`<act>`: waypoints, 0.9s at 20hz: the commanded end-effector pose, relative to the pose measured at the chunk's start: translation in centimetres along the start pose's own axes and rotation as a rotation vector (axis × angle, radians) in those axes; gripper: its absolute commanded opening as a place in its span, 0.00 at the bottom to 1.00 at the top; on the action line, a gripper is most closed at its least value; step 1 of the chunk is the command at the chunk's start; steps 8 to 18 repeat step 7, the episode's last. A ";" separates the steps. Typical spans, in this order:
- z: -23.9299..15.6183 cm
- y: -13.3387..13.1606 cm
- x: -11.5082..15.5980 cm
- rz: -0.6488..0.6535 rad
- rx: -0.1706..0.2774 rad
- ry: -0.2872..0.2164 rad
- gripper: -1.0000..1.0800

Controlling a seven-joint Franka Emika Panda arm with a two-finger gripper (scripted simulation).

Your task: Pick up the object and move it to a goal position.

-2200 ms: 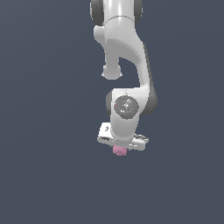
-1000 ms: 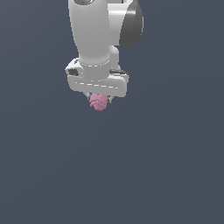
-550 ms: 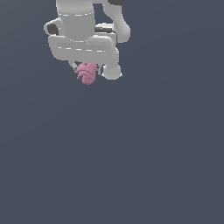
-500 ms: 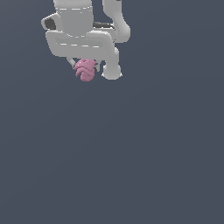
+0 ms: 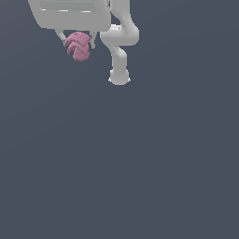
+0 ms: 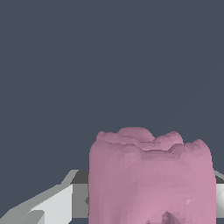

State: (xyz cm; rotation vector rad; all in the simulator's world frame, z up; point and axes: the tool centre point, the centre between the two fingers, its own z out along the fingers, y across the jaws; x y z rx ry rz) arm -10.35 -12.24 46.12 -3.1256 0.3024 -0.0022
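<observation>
1. Up top in the exterior view, cut off by the frame edge: most of the white gripper (image 5: 78, 44), only its flat lower body and two thin fingers (image 5: 59, 36) showing.
2. Partly hidden too: the upper side of the object (image 5: 78, 45), tucked under the gripper body at the upper left of the frame.
3. Just right of it, a white arm (image 5: 119, 42) link hanging down to a rounded end, its top out of frame.
4. Below and to the right, nothing but plain dark grey background (image 5: 140, 163), wide open.
5. In the wrist view, object (image 6: 151, 177) filling the lower right, its base cut off by the bottom edge; grey-white finger parts (image 6: 52, 203) flanking it.
6. Jaws wide apart, clamped on the object from both sides.
7. Object pink, lumpy, with ridged folds, roughly blocky.
</observation>
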 end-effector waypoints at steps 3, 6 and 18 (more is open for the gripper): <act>-1.5 0.8 -0.5 -0.001 -0.001 -0.001 0.00; -1.9 1.0 -0.7 -0.001 -0.001 -0.001 0.00; -1.9 1.0 -0.7 -0.001 -0.001 -0.001 0.00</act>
